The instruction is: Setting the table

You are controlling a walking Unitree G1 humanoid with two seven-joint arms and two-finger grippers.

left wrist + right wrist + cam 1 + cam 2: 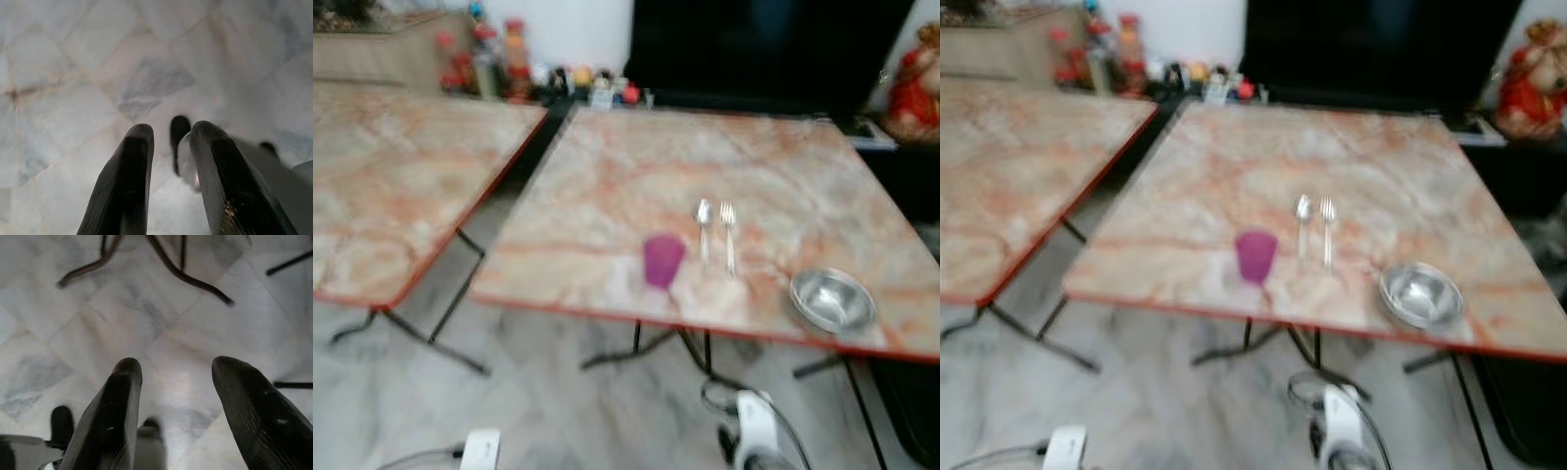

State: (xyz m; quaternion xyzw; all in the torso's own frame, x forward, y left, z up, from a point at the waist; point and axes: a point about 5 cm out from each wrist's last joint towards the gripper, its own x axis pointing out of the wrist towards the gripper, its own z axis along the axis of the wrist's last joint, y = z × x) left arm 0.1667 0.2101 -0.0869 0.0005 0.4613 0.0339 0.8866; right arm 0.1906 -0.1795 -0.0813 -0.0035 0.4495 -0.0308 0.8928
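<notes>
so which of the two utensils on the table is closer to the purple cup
The spoon. It lies parallel to the fork, on the side toward the purple cup; the fork lies on the steel bowl's side.

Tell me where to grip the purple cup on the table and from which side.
Grip the purple cup across its side walls, coming in from the table's near edge. It stands upright close to that edge, and the spoon lies apart on its right, so the approach looks unobstructed.
</notes>
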